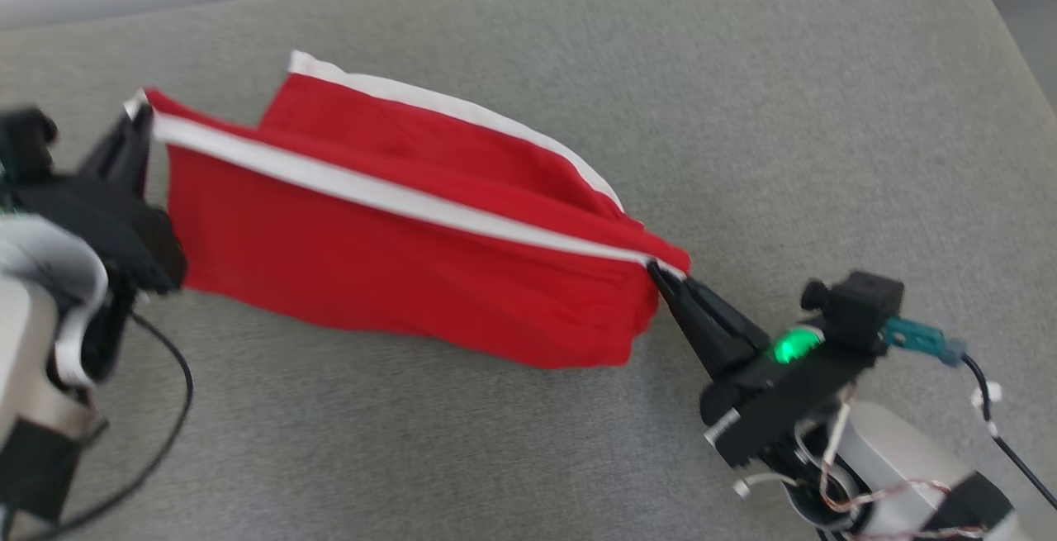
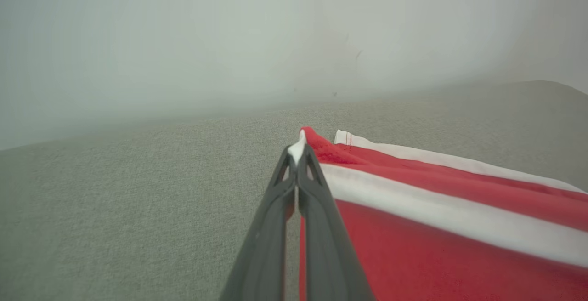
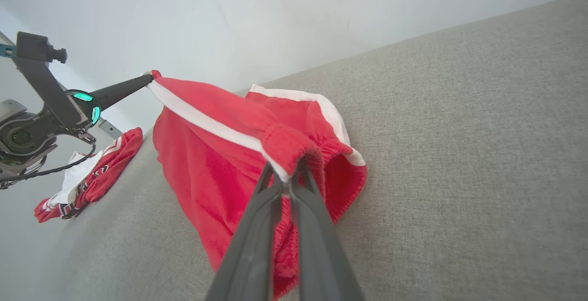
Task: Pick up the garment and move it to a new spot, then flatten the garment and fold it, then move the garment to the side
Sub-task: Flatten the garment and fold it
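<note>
Pinching, left side: my left gripper (image 1: 142, 124) sits at 9 o'clock in the head view, with its fingers pressed together on a white-trimmed corner of the garment (image 1: 396, 268).
Left wrist view: here I get the close look. The two dark fingers meet on a white tip of hem at the centre, and the red cloth with its white stripe runs off toward 4 o'clock.
Garment: it is red with white trim and hangs stretched between my two grippers, from 10 o'clock to 4 o'clock in the head view. Its top edge is taut and its lower part hangs down to the grey cushion (image 1: 743, 111).
Cable: the head view gives me a dark cable (image 1: 177, 384) looping at 8 o'clock below the left arm.
Right side: my right gripper (image 1: 661, 272) sits at 4 o'clock in the head view, fingers clamped together on the garment's other corner. A green light (image 1: 789, 347) glows on its body.
Right wrist view: the pinch is on the gathered elastic band at the centre. This view adds the left gripper at 10 o'clock with a teal light (image 3: 85, 96). It also adds a second red-and-white cloth (image 3: 96, 172) at 8 o'clock, well apart from the garment; I cannot tell what it lies on.
Backdrop: a pale wall (image 3: 275, 16) fills 12 o'clock in the right wrist view.
</note>
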